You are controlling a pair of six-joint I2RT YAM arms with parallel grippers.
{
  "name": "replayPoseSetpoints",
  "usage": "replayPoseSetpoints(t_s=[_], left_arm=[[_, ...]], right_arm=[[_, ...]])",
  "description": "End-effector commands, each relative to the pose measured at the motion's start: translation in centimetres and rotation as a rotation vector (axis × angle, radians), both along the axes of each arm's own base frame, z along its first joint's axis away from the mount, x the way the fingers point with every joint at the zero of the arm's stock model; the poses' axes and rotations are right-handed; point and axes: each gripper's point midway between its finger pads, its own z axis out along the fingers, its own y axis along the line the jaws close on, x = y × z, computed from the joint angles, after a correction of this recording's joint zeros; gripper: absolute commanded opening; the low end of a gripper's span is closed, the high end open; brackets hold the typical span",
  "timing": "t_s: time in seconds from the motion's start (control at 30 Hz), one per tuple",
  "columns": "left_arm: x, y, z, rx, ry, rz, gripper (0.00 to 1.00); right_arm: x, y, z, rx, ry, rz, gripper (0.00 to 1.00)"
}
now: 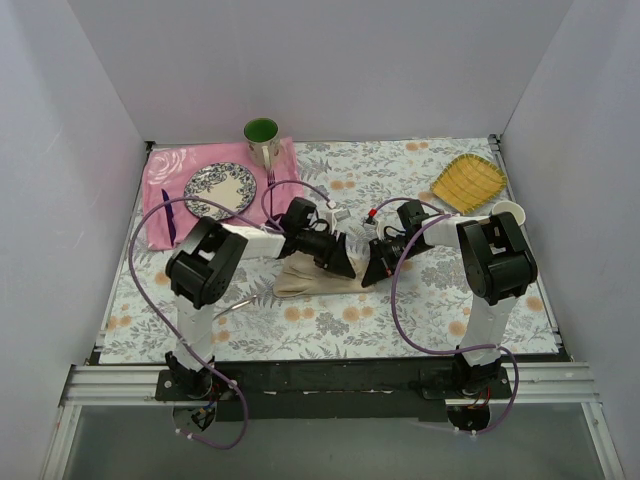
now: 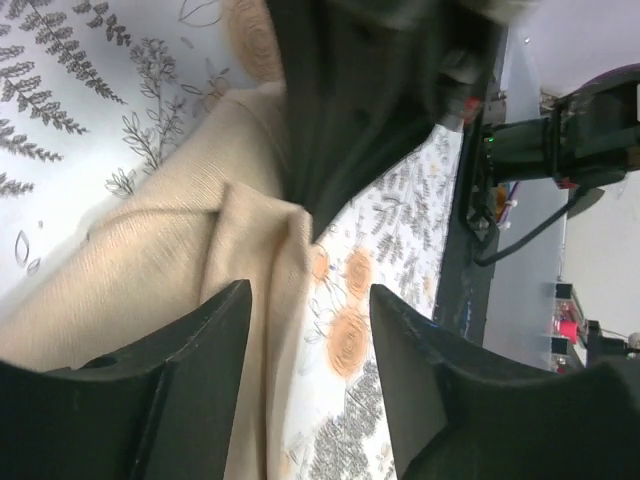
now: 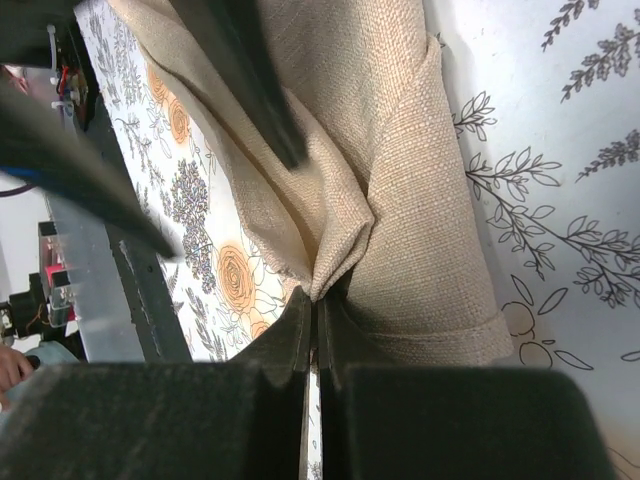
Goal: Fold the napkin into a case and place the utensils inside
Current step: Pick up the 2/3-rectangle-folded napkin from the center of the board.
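Note:
The beige napkin lies crumpled at the middle of the floral tablecloth, between both arms. My right gripper is at its right end, and in the right wrist view it is shut on a pinched fold of the napkin. My left gripper hovers just beside it. In the left wrist view it is open, with the napkin under its left finger and only the cloth's edge and tablecloth in the gap. A slim metal utensil lies left of the napkin by the left arm.
A pink mat at the back left carries a patterned plate, a green cup and a dark purple utensil. A yellow dish and a white cup stand at the back right. Purple cables loop near both arms.

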Motion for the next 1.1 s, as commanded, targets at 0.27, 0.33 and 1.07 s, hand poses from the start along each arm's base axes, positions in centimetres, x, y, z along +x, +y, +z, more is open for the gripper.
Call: replayPoseSetpoints(t_s=[0.27,0.33,1.07], left_arm=[[1.9,3.2,5.0,-0.040,-0.512,-0.026,0.69],[2.1,3.1,4.3,-0.031,-0.545,-0.042,0.70],[1.4,-0.3,0.4,-0.013,-0.548,-0.167,0.42]], right_arm=[[0.9,-0.2,-1.1,-0.043,-0.054,0.001,0.01],[0.8,-0.2,-1.0,-0.037,-0.051,-0.003,0.01],[0.7,-0.1,-0.9,-0.028,-0.052,0.010,0.01]])
